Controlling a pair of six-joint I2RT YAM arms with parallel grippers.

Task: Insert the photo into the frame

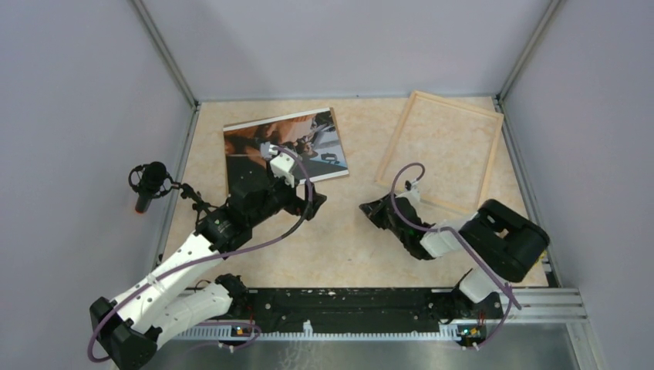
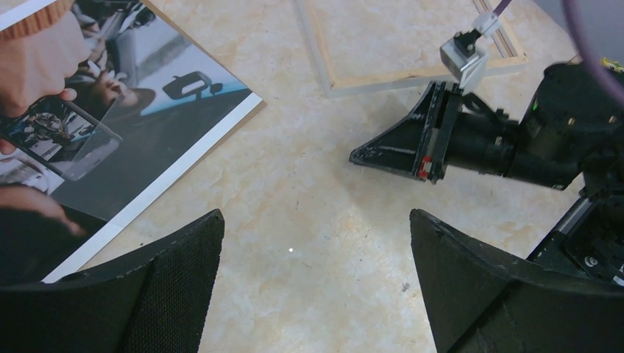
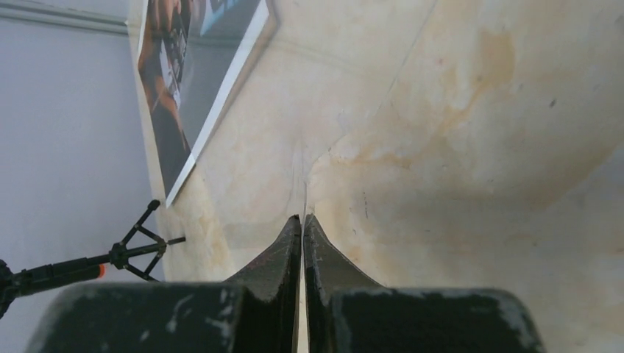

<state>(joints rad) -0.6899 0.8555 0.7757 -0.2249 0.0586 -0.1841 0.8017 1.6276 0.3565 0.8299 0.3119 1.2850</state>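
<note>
Nothing of the task is done yet. The photo lies picture-up toward the far left corner of the bench, well apart from the frame, which lies empty at the far right corner. The left arm reaches over the photo's near edge, its left pincer spread wide and grasping nothing. The right arm is folded low over the bench's middle, with the right pincer clenched on nothing and its tips aimed toward the left edge.

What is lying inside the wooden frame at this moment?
Only bare table shows inside the frame; the photo lies apart, to its left. A purple cable crosses the frame's near corner and covers a small part there.
</note>
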